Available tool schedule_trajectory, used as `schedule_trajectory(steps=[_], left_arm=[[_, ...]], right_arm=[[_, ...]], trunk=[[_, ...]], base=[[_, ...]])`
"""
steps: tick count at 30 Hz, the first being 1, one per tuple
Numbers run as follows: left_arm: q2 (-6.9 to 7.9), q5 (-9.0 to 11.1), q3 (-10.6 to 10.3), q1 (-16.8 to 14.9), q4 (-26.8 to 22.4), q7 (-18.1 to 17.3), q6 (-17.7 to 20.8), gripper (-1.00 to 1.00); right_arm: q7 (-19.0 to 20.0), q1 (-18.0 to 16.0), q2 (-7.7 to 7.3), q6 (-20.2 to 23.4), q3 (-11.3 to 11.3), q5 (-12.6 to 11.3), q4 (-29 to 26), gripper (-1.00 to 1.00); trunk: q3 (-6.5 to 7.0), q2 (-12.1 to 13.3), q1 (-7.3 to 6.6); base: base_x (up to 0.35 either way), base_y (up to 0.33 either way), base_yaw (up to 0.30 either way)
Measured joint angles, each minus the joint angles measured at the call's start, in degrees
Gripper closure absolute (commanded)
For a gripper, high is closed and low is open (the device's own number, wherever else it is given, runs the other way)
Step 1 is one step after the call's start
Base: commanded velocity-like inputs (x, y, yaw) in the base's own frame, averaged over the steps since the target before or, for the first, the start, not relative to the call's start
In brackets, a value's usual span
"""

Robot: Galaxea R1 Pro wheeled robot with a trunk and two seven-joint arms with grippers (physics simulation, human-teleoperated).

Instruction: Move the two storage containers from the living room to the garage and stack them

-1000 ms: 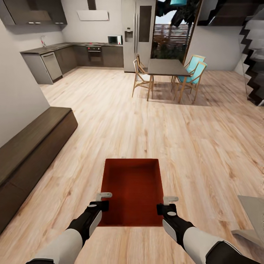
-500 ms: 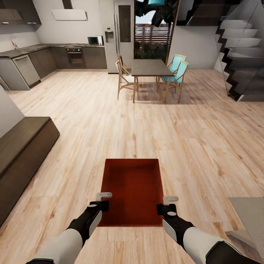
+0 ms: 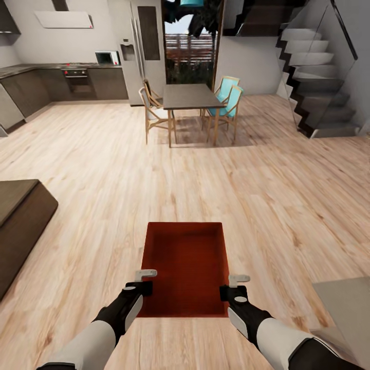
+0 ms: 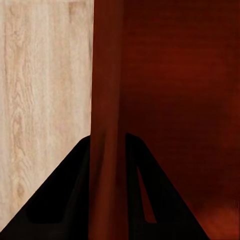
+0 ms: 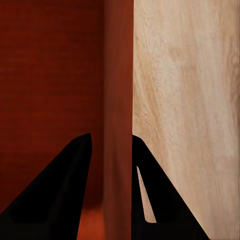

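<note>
Red-orange container (image 3: 186, 267) hangs above plank floor (image 3: 288, 205); wrist views show left gripper (image 4: 106, 165) and right gripper (image 5: 117, 165) each pinching a wall.

Both arms reach fwd & down from the bottom of the head view, angled inward, white forearm shells w/ black wrists. Left gripper (image 3: 145, 280) sits on the left long wall of the storage container (image 3: 186, 267); right gripper (image 3: 235, 286) on its right long wall, level w/ the left one. In each wrist view the 2 dark fingers (image 4: 75, 195) (image 5: 70, 185) straddle the wall, 1 inside, 1 outside, closed against it. Container is carried above the floor between the 2 grippers.
</note>
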Motion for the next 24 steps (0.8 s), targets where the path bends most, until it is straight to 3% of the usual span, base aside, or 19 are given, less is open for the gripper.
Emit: schedule_trajectory(steps=[19, 24], left_arm=[[0.01, -0.1, 0.1, 0.0, 0.0, -0.1, 0.0, 1.00], [0.04, 0.0, 0.0, 0.0, 0.0, -0.1, 0.0, 1.00]], right_arm=[[0.0, 0.0, 0.04, 0.0, -0.1, 0.0, 0.1, 1.00], [-0.1, 0.0, 0.03, 0.0, 0.0, 0.0, -0.1, 1.00]], trunk=[[0.00, 0.0, 0.00], [0.00, 0.0, 0.00]], base=[[0.322, 0.000, -0.006], [0.322, 0.000, -0.185]])
